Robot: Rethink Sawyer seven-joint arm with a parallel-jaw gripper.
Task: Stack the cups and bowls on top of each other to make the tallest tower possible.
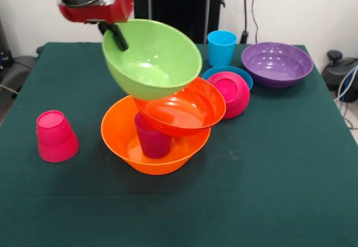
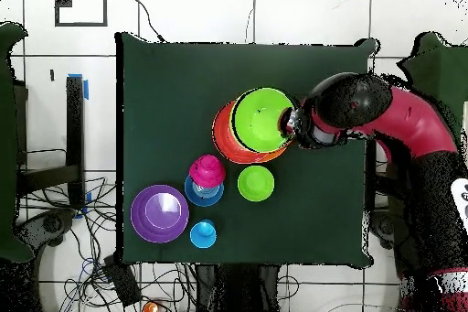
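My gripper is shut on the far left rim of the large lime green bowl and holds it tilted over the tower. The tower's base is the large orange bowl. A purple-magenta cup stands upright inside it. The red-orange bowl lies tilted on that cup. The green bowl's underside is at the red-orange bowl's rim; I cannot tell whether they touch. In the overhead view the gripper is at the right rim of the green bowl, above the orange bowl.
A red-pink cup stands upside down at the left. A sky blue cup, a large purple bowl and a pink-red small bowl on a small blue bowl are at the back right. A small lime green bowl shows from overhead only.
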